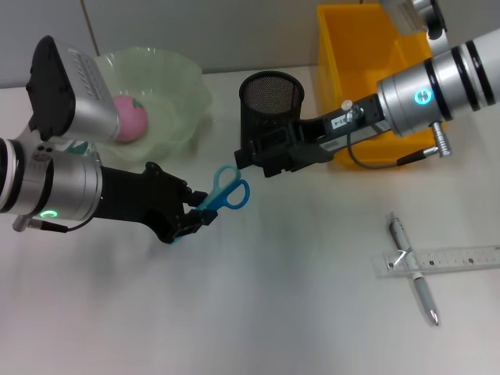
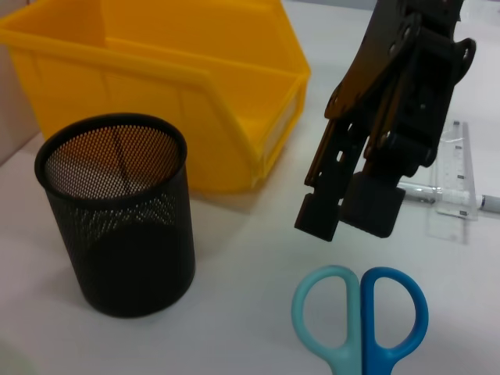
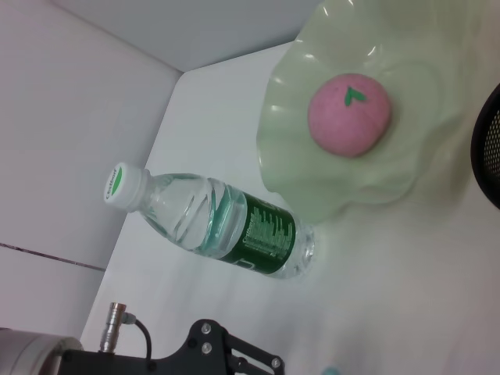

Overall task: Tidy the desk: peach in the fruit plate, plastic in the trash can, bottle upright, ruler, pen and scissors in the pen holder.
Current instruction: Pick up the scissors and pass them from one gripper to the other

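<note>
Head view gives you the scissors first: blue handles lifted off the table, blades pinched in the left gripper, which is closed on them just in front of the holder. Your left wrist view shows the two handle loops pointing toward the holder, which stands upright and looks empty through its mesh.

Your right gripper hangs just beside the holder's base, close to the scissor handles but not touching them. In the left wrist view its two fingers sit side by side above the loops with nothing between them; they are parted.

Farther out, the peach already lies in the plate behind your left arm. The right wrist view shows the bottle standing beside the plate, cap on. The yellow bin stands to the right of the holder. On your right, the pen lies crossed over the ruler, both flat on the table and well apart from the holder.
</note>
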`<move>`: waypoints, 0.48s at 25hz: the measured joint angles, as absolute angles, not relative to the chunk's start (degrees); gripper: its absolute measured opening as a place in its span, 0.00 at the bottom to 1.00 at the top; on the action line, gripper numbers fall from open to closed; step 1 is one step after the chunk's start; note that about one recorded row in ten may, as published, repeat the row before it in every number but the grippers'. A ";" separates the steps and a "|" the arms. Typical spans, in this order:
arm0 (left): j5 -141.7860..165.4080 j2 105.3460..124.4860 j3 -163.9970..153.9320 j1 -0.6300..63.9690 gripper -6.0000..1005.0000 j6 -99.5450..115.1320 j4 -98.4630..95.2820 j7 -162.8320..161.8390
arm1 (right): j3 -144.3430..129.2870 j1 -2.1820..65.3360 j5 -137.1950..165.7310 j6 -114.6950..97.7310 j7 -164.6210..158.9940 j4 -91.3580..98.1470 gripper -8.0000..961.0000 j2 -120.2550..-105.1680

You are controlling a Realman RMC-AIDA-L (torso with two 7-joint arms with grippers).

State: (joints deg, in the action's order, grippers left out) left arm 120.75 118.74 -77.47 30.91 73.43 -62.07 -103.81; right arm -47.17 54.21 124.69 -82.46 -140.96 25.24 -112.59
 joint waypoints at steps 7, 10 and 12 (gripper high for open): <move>120.76 118.82 -78.02 31.58 0.30 72.39 -60.99 -103.35 | -47.56 54.63 124.66 -81.60 -141.39 25.22 0.75 -113.65; 120.76 118.81 -78.05 31.93 0.30 72.34 -60.99 -103.42 | -47.69 54.89 124.66 -81.47 -141.99 25.22 0.75 -113.72; 120.76 118.80 -78.05 32.09 0.30 72.26 -60.99 -103.44 | -47.70 54.90 124.66 -81.37 -142.18 25.21 0.75 -113.79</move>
State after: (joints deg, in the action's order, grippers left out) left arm 120.76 118.80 -78.05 32.09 72.26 -60.99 -103.44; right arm -47.70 54.90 124.66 -81.37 -142.18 25.21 -113.79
